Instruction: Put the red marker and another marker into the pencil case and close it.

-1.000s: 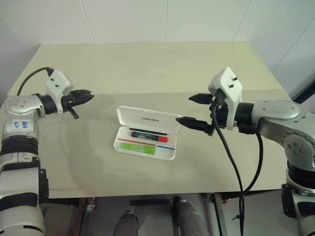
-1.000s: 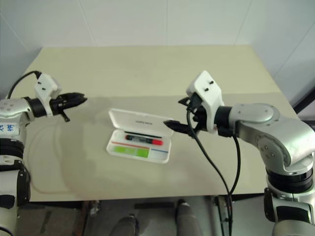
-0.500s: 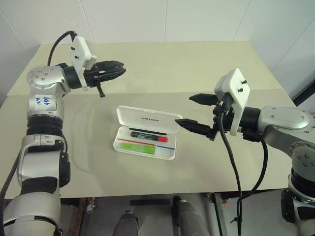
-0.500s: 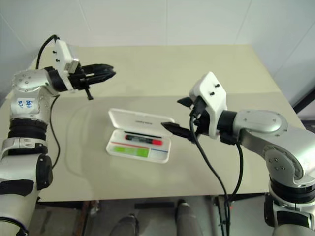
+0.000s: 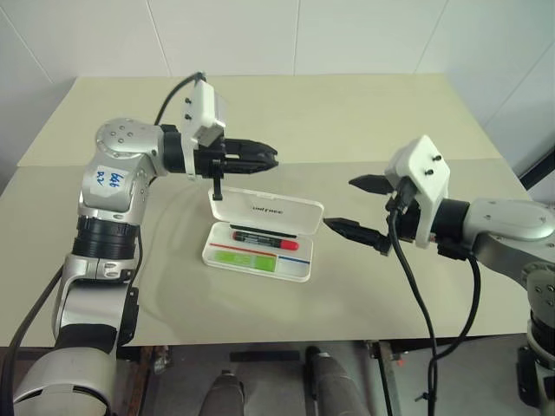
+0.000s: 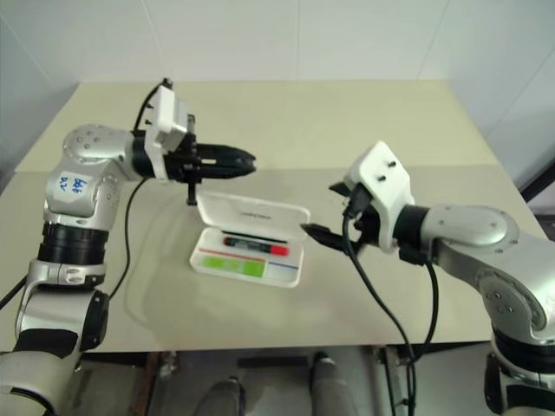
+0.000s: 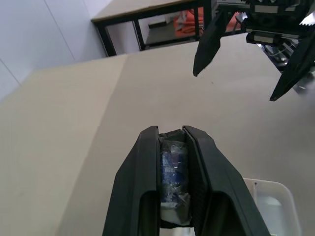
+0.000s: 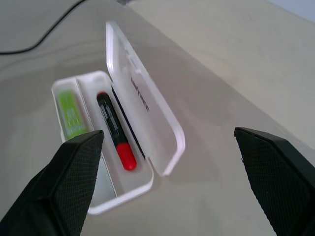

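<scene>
Pencil case [image 5: 260, 240] lies open on the table [image 5: 347, 121], lid raised at its far side. Right gripper [image 5: 360, 206], fingers spread wide and empty, hovers just right of the case. Left gripper [image 5: 260, 157], fingers narrowed to a slit, hangs above the lid's far edge. Inside the tray lie the red marker [image 5: 264, 239] and, nearer, the green highlighter [image 5: 243, 258].

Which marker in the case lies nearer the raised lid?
The red marker: black barrel, red end, lying right against the lid's hinge side. The green highlighter sits in the front of the pencil case.
</scene>
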`<action>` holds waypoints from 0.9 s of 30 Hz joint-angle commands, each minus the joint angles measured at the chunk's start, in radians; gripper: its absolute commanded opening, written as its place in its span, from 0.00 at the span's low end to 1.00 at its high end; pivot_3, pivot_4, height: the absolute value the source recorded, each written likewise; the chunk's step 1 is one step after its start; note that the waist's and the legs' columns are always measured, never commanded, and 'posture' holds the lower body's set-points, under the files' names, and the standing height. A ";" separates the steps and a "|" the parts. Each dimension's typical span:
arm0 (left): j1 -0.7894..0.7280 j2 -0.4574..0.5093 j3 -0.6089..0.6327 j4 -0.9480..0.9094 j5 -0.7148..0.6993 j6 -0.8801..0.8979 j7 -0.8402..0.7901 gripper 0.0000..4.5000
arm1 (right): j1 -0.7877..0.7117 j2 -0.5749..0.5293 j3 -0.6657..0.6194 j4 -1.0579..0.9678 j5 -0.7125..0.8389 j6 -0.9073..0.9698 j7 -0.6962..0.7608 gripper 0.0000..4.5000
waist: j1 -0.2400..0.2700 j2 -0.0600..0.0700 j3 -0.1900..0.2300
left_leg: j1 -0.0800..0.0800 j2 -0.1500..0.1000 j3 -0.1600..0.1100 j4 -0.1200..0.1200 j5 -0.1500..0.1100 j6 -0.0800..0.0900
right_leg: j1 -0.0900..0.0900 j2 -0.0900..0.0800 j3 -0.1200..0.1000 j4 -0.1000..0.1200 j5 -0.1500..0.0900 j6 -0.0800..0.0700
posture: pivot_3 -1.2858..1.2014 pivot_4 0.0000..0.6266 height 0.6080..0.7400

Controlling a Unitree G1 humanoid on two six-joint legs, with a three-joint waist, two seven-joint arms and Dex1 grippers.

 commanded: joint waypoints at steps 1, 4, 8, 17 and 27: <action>0.040 -0.018 0.000 -0.160 -0.086 0.106 0.025 0.08 | 0.052 -0.030 -0.067 -0.086 0.049 0.006 0.001 1.00 | 0.000 0.000 0.000 | 0.000 0.000 0.000 0.000 0.000 0.000 | 0.000 0.000 0.000 0.000 0.000 0.000 | 0.52 0.24 1.00; 0.073 -0.044 -0.002 -0.241 -0.139 0.174 0.050 0.08 | 0.081 -0.031 -0.087 -0.105 0.072 0.016 -0.023 1.00 | 0.001 0.000 0.000 | 0.000 0.000 0.000 0.000 0.000 0.000 | 0.000 0.000 0.000 0.000 0.000 0.000 | 0.52 0.24 1.00; 0.097 -0.060 -0.015 -0.303 -0.181 0.228 0.067 0.08 | 0.084 -0.023 -0.094 -0.114 0.093 0.023 -0.058 1.00 | -0.001 -0.001 0.000 | 0.001 0.000 0.000 0.003 0.000 0.000 | 0.001 0.000 0.000 -0.003 0.000 -0.001 | 0.52 0.24 1.00; 0.219 -0.056 -0.146 -0.321 -0.097 0.158 0.072 0.08 | 0.092 -0.020 -0.083 -0.122 0.129 0.020 -0.124 1.00 | -0.001 -0.001 0.001 | 0.006 0.000 0.001 0.004 0.001 0.001 | 0.014 0.000 0.001 -0.011 -0.009 -0.016 | 0.52 0.24 1.00; 0.291 -0.050 -0.281 -0.214 0.094 -0.054 0.080 0.08 | 0.103 -0.036 -0.083 -0.127 0.159 0.019 -0.164 1.00 | 0.001 -0.001 0.001 | 0.005 0.000 0.000 0.003 0.001 0.001 | 0.014 0.000 0.001 -0.015 -0.007 -0.014 | 0.52 0.24 1.00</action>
